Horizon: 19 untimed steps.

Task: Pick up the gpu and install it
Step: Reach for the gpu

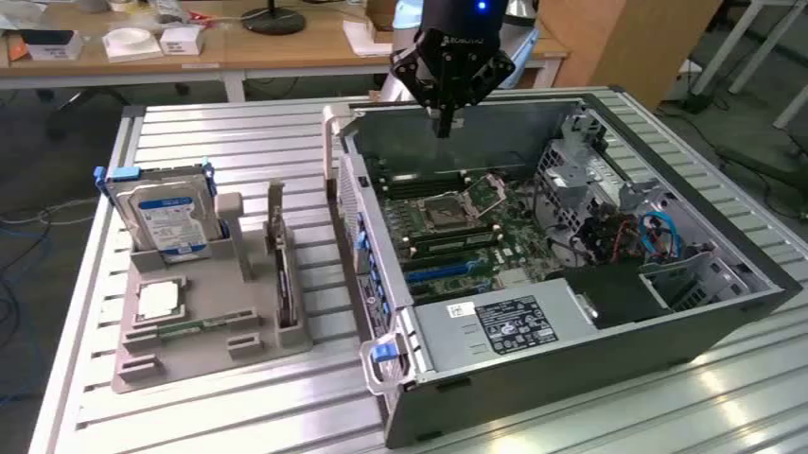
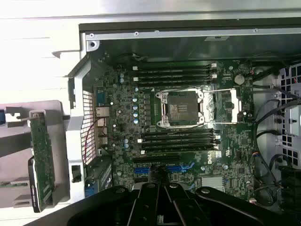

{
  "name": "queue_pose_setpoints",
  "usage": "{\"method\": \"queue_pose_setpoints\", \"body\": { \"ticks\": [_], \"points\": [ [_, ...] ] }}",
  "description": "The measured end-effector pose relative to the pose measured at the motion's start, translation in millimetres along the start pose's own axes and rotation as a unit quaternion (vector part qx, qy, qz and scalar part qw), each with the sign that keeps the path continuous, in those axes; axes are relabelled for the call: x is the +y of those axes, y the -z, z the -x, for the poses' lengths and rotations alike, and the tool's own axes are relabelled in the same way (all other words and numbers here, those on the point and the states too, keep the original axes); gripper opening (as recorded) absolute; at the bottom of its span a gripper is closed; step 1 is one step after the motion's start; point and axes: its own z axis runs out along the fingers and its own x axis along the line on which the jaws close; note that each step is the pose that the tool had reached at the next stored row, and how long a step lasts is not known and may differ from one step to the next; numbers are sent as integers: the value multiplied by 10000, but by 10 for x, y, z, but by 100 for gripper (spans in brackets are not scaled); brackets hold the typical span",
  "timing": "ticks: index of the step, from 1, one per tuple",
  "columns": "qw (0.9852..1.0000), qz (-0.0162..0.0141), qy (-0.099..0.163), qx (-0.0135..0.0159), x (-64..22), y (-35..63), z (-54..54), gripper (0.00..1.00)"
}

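Observation:
The gpu (image 1: 280,274), a thin green card, stands on edge in a slot of the grey parts holder (image 1: 189,355) at the exterior view's left. In the wrist view the gpu (image 2: 42,160) shows edge-on beside the case wall. My gripper (image 1: 444,128) hangs above the far end of the open computer case (image 1: 707,312), well away from the gpu. Its fingers are shut with nothing between them. The wrist view looks down past the gripper (image 2: 159,181) onto the motherboard (image 2: 188,141) with its open CPU socket (image 2: 181,108) and blue card slots (image 2: 164,168).
A blue-labelled hard drive (image 1: 165,218) stands upright at the holder's far end. A CPU chip (image 1: 158,301) and a narrow memory stick (image 1: 189,328) lie on the holder. Drive cages and cables (image 1: 631,227) fill the case's right side. Desks stand behind the slatted table (image 1: 227,142).

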Motion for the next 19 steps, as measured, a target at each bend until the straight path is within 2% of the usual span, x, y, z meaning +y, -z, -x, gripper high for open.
{"method": "queue_pose_setpoints", "body": {
  "ticks": [19],
  "points": [
    [10000,0,0,0,-6,2,-77,10]
  ]
}}
